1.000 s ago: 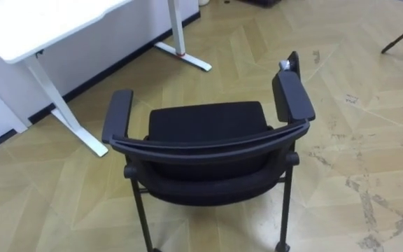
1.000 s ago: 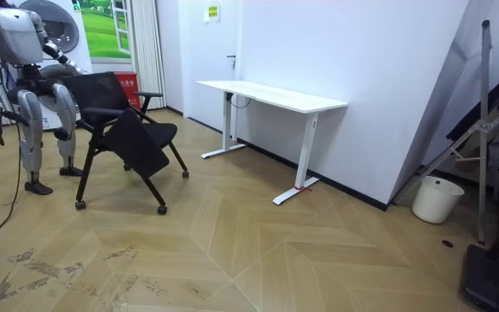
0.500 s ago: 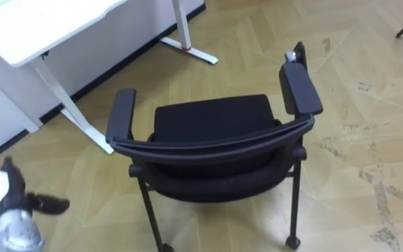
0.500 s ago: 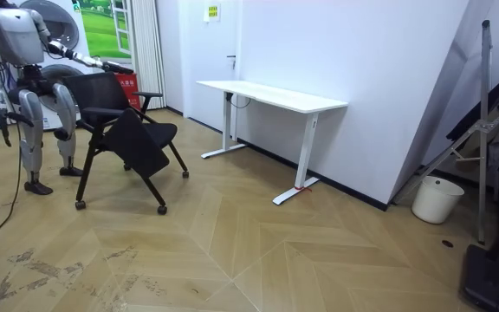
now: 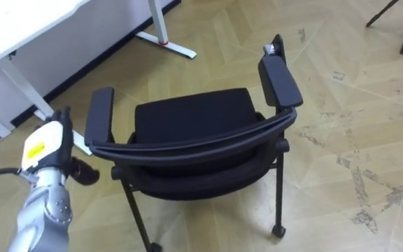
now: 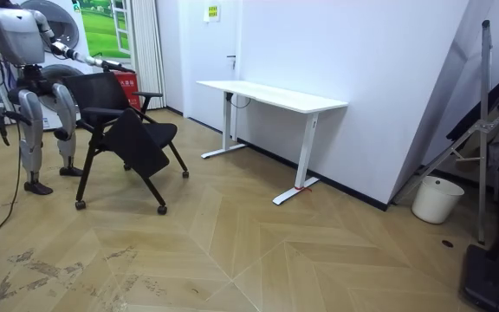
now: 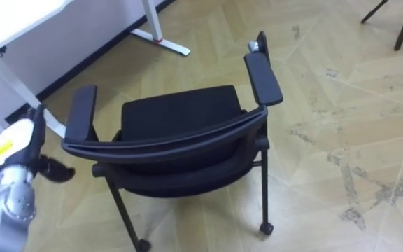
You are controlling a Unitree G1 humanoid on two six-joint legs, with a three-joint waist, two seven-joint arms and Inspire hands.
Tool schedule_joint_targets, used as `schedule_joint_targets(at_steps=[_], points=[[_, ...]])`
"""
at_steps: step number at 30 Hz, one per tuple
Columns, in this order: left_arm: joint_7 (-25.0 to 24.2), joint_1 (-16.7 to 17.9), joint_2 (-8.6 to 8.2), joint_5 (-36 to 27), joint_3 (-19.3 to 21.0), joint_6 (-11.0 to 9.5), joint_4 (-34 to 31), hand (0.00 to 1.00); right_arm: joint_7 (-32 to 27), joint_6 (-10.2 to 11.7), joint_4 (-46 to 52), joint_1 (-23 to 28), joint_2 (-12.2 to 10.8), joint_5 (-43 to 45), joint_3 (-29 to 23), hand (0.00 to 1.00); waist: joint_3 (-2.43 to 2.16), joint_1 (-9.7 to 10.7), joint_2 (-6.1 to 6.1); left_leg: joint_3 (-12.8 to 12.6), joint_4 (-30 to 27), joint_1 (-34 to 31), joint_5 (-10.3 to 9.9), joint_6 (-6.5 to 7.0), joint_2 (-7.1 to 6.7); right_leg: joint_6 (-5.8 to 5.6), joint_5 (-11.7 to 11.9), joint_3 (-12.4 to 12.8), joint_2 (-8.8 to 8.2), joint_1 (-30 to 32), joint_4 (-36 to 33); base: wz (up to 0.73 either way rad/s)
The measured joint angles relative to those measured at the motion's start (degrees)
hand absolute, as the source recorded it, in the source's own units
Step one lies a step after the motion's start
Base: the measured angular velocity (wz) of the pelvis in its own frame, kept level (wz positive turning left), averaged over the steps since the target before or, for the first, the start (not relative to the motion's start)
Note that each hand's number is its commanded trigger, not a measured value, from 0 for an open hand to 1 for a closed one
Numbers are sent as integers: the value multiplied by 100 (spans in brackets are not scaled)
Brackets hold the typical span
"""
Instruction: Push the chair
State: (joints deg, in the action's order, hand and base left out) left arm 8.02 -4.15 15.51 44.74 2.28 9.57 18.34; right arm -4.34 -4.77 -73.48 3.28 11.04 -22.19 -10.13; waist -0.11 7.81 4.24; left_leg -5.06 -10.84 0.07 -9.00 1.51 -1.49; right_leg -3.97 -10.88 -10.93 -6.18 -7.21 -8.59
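A white rectangular worktop (image 6: 275, 94) stands on the herringbone wooden floor (image 6: 258, 251); a white round bucket (image 6: 429, 199) sits by the wall (image 6: 362, 52).

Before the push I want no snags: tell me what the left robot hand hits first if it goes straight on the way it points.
Probably nothing of the chair: the left robot hand points past the left armrest, toward the white desk's leg. Depth is unclear.

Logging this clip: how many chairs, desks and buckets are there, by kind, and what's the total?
Chair: 1
Desk: 1
Bucket: 1
Total: 3
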Motion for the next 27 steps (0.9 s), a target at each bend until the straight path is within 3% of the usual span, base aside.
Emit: schedule_joint_targets(at_steps=[2,5,6,8,11,13,14,16,20,23,24,27], points=[[-42,-25,6,-1,-29,-23,-48,0,26,2,0,-12,1,5,30,0,-6,-12,29,-29,12,24,0,0,2,0,0,30,-1,-11,-1,-9],[-358,-50,37,-2,-118,18,-38,0,62,3,-25,-71,4,3,183,0,28,24,48,-44,7,60,0,0,6,0,0,65,-1,-46,-2,-2],[-552,-96,115,0,-288,61,-36,0,75,3,-29,-92,7,4,199,0,62,63,48,-20,-12,51,0,0,2,0,0,43,-1,-58,-2,8],[-907,-113,228,-1,-509,101,-31,0,97,2,-31,-142,6,-4,206,0,78,127,54,17,-38,25,0,1,-2,0,0,9,-1,-57,-2,10],[-1500,-241,336,-3,-714,302,-42,0,143,-14,-24,-151,16,26,211,0,80,147,86,42,-54,9,0,1,0,0,0,3,0,-65,-8,4],[-2082,-306,518,5,-824,478,-127,0,149,-23,-20,-163,25,95,205,0,71,194,105,46,-53,8,0,1,-6,0,0,2,-3,-69,-3,0],[-2243,-308,557,6,-824,534,-166,0,153,-24,-21,-171,25,127,196,0,57,220,135,47,-54,10,0,1,-6,0,0,2,-2,-75,-3,3],[-2868,-310,710,113,-822,743,-332,0,152,-26,-22,-243,43,310,132,0,74,342,214,48,-48,14,0,1,-14,-1,0,-5,-8,-82,-1,0],[-3678,-381,822,386,-824,1026,-584,0,209,-40,-56,-296,108,436,105,0,73,428,330,51,-54,2,0,2,-13,-2,-1,6,-8,-66,-2,0],[-4365,-489,916,558,-959,1270,-943,0,253,-98,-61,-310,157,454,103,0,59,448,366,64,-74,-35,0,2,-14,-2,-1,-6,-10,-53,-1,3],[-4586,-504,968,587,-1056,1303,-1116,0,259,-104,-69,-316,164,451,107,0,88,448,325,73,-74,-33,0,2,-14,-2,-1,-12,-11,-59,-1,6],[-5019,-570,1108,622,-1297,1316,-1446,0,265,-90,-111,-343,163,449,155,0,114,463,292,120,-84,-31,0,2,-16,-2,-1,-20,-10,-79,-3,6]])
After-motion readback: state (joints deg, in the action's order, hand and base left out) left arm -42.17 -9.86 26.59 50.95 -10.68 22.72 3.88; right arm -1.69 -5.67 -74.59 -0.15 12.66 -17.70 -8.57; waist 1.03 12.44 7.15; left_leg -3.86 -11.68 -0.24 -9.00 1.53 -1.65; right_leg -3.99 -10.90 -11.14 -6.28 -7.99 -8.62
